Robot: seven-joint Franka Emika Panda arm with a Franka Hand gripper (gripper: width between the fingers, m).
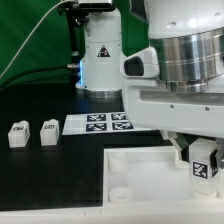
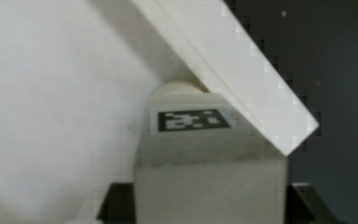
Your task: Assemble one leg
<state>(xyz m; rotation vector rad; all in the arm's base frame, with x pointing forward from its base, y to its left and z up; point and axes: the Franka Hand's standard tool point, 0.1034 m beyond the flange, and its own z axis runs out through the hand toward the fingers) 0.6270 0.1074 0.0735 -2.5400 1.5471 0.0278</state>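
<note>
My gripper is shut on a leg, a small white post with a black-and-white tag, and holds it over the near right corner of the large white panel. In the wrist view the leg stands between my dark fingers, its tag facing the camera and its far end against the panel's thick edge. I cannot tell whether the leg's end sits in a socket. Two more legs stand on the black table at the exterior view's left.
The marker board lies flat behind the panel, in front of the arm's white base. A round socket shows in the panel's near left corner. The bulky arm hides the table at the right.
</note>
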